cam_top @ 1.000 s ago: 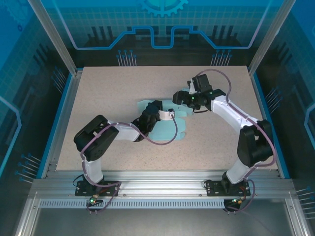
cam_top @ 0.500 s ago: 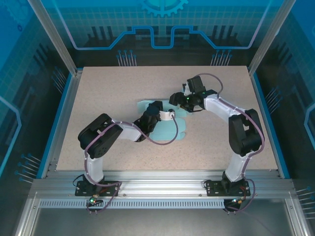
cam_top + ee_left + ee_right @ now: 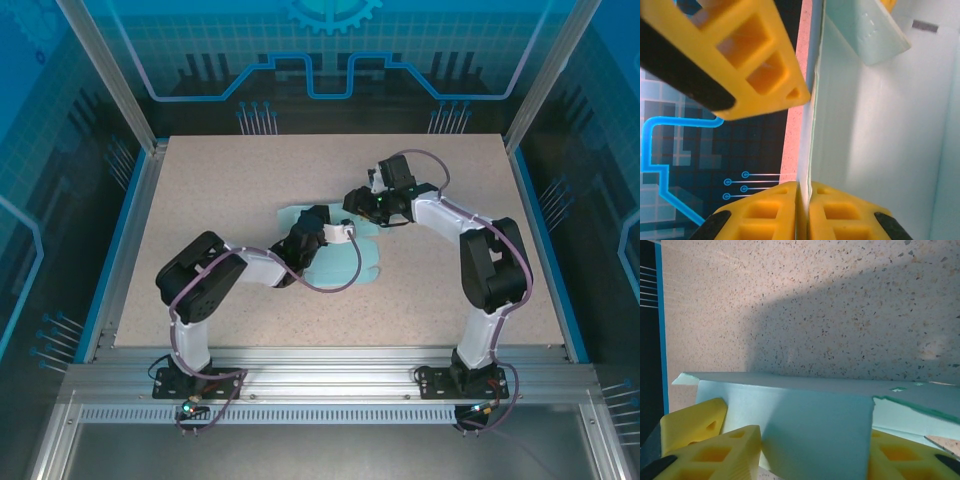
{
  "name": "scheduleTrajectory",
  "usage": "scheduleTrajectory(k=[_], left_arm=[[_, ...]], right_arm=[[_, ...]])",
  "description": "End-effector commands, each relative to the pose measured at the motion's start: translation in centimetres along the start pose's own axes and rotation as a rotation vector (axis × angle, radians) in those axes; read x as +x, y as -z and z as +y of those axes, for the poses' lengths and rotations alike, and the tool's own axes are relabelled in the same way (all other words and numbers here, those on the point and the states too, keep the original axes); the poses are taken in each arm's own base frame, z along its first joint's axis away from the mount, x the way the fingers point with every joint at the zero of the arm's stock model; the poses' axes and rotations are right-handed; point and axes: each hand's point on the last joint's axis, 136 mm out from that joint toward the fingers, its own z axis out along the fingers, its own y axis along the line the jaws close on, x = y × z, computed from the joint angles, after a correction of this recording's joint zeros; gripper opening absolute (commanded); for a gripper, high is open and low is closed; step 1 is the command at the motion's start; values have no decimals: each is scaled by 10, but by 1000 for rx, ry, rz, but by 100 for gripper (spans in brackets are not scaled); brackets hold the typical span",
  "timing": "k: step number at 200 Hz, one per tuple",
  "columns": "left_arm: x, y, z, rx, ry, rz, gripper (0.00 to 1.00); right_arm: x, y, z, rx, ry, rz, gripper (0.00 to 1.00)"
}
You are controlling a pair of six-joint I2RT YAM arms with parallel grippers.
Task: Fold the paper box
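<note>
Looking from above, the left arm (image 3: 245,268) comes off its base at 7 o'clock, folds low at the elbow and stretches toward 2 o'clock. Its left claw (image 3: 316,214) is clamped on a thin wall of the paper box (image 3: 370,262), with both fingers (image 3: 765,210) flat against it in the wrist cam. The right arm (image 3: 490,270) rises from 5 o'clock, then bends toward 10 o'clock. The right claw (image 3: 353,197) points at 9 o'clock, close to the other claw. Its fingers (image 3: 715,455) sit apart, 1 on each side of a flap, and I can't tell if they're squeezing.
</note>
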Motion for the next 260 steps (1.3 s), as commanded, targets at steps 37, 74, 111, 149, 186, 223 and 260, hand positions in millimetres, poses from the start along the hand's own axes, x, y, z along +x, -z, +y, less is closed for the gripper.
scheduleTrajectory(k=[37,74,111,149,186,223,260], left_arm=[[-13,18,1,86,103,-62,14],[-12,19,3,97,154,-41,14],[-12,21,14,63,233,-41,14],[-23,30,25,79,312,-98,14],[-23,33,30,90,340,-118,14],[-21,36,26,108,338,-120,14],[-22,38,25,119,340,-128,14]], right_arm=[[20,54,7,-8,97,-56,68],[33,96,-2,42,111,-133,70],[51,124,-17,94,118,-196,69],[74,111,-34,80,116,-162,64],[79,92,-37,60,131,-143,59],[73,78,-47,93,148,-151,59],[61,69,-55,150,176,-154,58]])
